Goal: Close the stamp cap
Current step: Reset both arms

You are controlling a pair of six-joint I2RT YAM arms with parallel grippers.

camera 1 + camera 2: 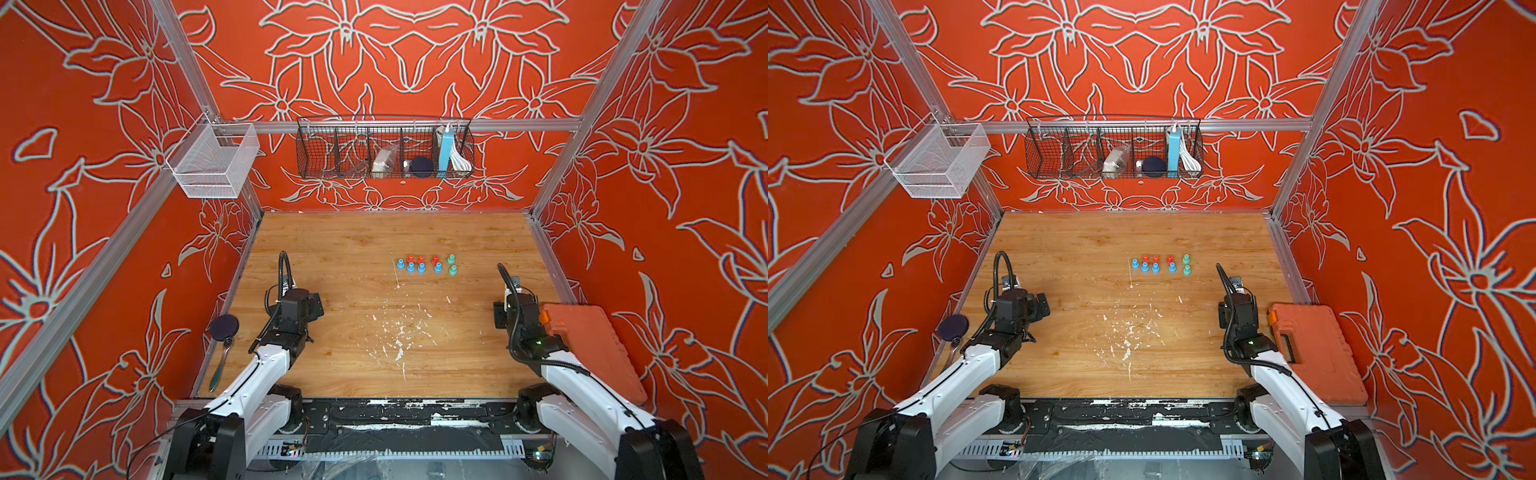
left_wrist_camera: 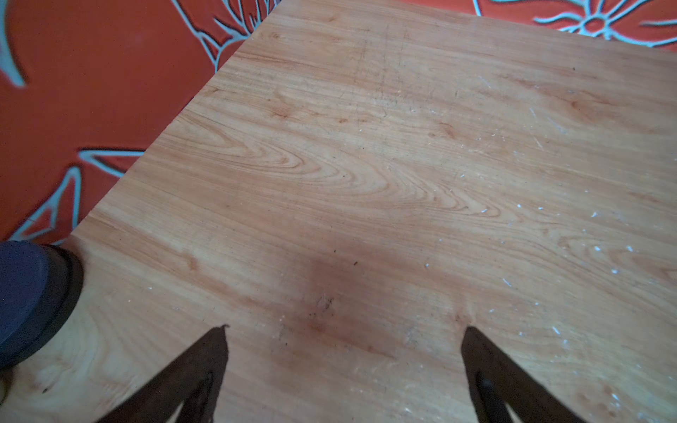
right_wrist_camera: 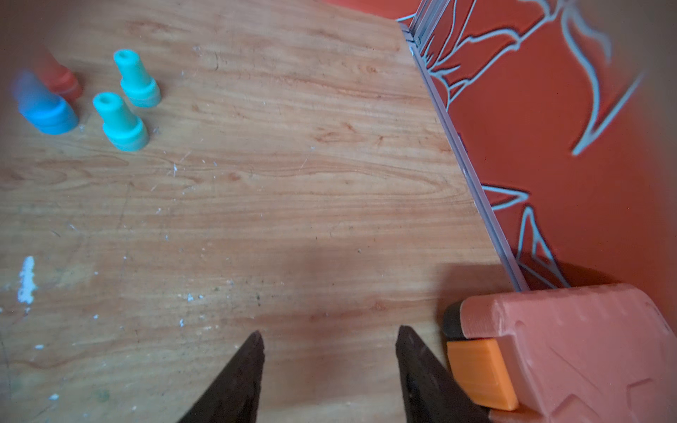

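In both top views the small stamps (image 1: 426, 264) (image 1: 1160, 264) stand clustered on the worktop (image 1: 353, 332), well apart from the orange case (image 1: 590, 345), toward the back wall. Left wrist view: left jaws wide apart, empty, over the worktop. Right wrist view: right jaws apart, empty, just beside the case; two teal stamps (image 3: 121, 122) stand upright, well away from it.

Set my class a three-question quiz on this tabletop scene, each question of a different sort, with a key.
1. How many green stamps stand on the table?
2. True or false: the left gripper is open and empty.
3. The orange case lies nearest to: A) the left gripper, B) the right arm, C) the green stamps.
Key: 1) two; 2) true; 3) B.
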